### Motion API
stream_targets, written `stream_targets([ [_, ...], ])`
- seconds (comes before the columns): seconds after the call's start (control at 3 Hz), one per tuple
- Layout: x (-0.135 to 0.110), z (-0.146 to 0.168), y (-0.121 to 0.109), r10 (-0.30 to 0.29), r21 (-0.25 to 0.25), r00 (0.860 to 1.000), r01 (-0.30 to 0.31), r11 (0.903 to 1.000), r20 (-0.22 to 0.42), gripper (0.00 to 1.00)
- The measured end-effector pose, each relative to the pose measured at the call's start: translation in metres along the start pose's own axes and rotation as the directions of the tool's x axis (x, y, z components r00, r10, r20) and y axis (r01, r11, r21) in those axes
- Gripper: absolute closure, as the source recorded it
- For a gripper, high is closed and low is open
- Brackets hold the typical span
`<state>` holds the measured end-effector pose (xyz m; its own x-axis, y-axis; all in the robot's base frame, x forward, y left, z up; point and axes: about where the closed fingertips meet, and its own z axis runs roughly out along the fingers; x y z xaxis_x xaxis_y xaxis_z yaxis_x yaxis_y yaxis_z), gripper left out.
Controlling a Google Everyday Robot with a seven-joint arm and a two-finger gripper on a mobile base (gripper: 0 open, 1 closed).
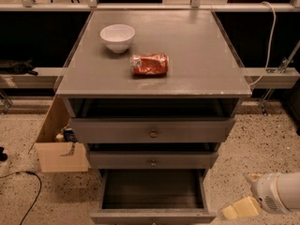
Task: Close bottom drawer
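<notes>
End effector (247,194) sits low at 4 o'clock in the view, spread, gripping nothing, apart from the cabinet at 3 o'clock of the bottom drawer (152,191). That drawer is at 6 o'clock, pulled out, dark inside showing, below two drawers that stick out less. On the worktop (201,55): white bowl (117,37) at 11 o'clock, red can (149,64) just beside it.

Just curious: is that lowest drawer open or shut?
Open: the bottom drawer is pulled out, dark inside showing. The gripper sits lower right.
</notes>
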<state>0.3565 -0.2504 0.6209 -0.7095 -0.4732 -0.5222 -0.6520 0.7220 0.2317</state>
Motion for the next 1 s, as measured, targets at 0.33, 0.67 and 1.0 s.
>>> stream_targets([
  [0.33,0.019,0.0314,-0.0074,0.053,0.026,0.998,-0.052,0.9983,-0.034,0.0],
  [0.67,0.0198,0.0363,-0.0119,0.072,0.05,0.997,-0.07,0.9963,-0.027,0.0],
  [1.0,0.018,0.0371,-0.0143,0.089,0.064,0.996,-0.087,0.9941,-0.017,0.0],
])
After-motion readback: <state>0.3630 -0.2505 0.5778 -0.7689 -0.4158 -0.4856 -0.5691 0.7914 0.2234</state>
